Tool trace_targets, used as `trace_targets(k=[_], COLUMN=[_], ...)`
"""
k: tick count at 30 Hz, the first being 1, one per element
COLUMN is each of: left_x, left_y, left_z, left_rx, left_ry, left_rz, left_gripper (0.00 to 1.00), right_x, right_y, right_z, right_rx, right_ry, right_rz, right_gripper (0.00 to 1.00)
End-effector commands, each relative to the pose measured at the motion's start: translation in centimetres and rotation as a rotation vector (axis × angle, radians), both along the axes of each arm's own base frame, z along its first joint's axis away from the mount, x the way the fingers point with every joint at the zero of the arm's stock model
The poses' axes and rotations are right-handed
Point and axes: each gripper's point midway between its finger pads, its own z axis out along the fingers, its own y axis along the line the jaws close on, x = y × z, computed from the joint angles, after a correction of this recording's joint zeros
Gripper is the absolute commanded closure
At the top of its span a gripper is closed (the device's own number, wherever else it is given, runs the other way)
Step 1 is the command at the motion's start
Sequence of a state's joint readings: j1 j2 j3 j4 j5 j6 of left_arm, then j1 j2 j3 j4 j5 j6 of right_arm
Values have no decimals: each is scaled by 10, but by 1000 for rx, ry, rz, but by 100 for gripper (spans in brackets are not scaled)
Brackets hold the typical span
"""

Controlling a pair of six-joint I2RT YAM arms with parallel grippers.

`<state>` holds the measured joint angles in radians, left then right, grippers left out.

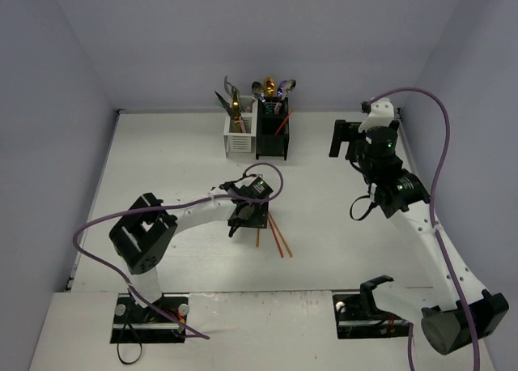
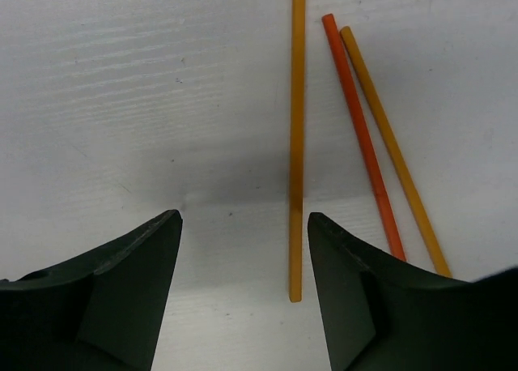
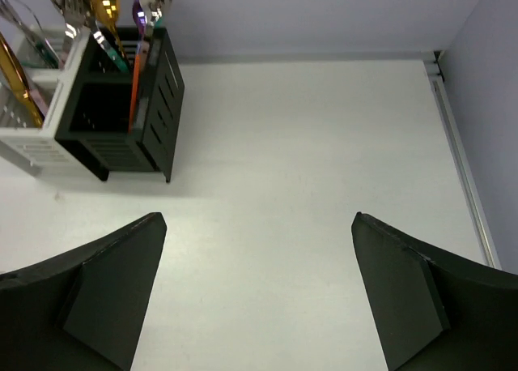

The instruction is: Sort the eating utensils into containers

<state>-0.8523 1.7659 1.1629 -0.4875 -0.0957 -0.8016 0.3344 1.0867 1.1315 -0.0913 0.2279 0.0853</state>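
Note:
Three chopsticks lie on the white table. In the left wrist view a yellow-orange chopstick (image 2: 297, 144) runs between the fingers of my left gripper (image 2: 243, 215), close to the right finger and ungripped. An orange-red chopstick (image 2: 360, 128) and a yellow chopstick (image 2: 390, 140) lie just outside the right finger. From above, the left gripper (image 1: 243, 219) hangs low over the chopsticks (image 1: 279, 235). The white container (image 1: 239, 136) and black container (image 1: 273, 134) stand at the back, holding spoons and other utensils (image 3: 104, 2). My right gripper (image 3: 259, 217) is open and empty, right of the black container (image 3: 154, 104).
An orange chopstick (image 3: 135, 87) stands inside the black container. A raised rail (image 3: 457, 144) marks the table's right edge, with lilac walls around. The right gripper (image 1: 341, 140) hovers at the back right, near that wall.

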Motion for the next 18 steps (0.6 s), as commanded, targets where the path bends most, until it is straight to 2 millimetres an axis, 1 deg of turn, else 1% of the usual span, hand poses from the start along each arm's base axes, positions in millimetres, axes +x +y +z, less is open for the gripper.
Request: trace_targets(k=[1, 2, 4, 7, 9, 13, 14, 15, 17, 18], left_x=[7, 7, 6, 3, 0, -7, -8, -10, -12, -13], left_y=[-16, -18, -22, -22, -22, -14, -11, -9, -5, -2], left_z=[10, 9, 5, 0, -3, -11, -14, -15, -17, -17], left_rx=[-18, -14, -1, 14, 22, 61, 70, 75, 86, 92], left_ry=[-22, -22, -21, -6, 0, 19, 26, 28, 31, 30], left_rz=[15, 11, 8, 10, 8, 23, 28, 28, 35, 36], left_gripper=[46, 50, 54, 55, 56, 68, 73, 73, 85, 90], right_x=[-18, -22, -27, -32, -35, -39, -39, -40, -41, -42], right_y=[-4, -2, 2, 9, 13, 21, 25, 28, 33, 39], right_z=[-6, -11, -18, -32, -37, -44, -46, -47, -52, -53], right_rx=[33, 40, 61, 89, 103, 126, 137, 144, 157, 173], right_ry=[21, 34, 54, 91, 106, 134, 144, 150, 166, 176], right_rz=[-2, 9, 28, 64, 77, 114, 135, 150, 167, 195], right_gripper=[3, 2, 2, 2, 2, 2, 2, 2, 2, 2])
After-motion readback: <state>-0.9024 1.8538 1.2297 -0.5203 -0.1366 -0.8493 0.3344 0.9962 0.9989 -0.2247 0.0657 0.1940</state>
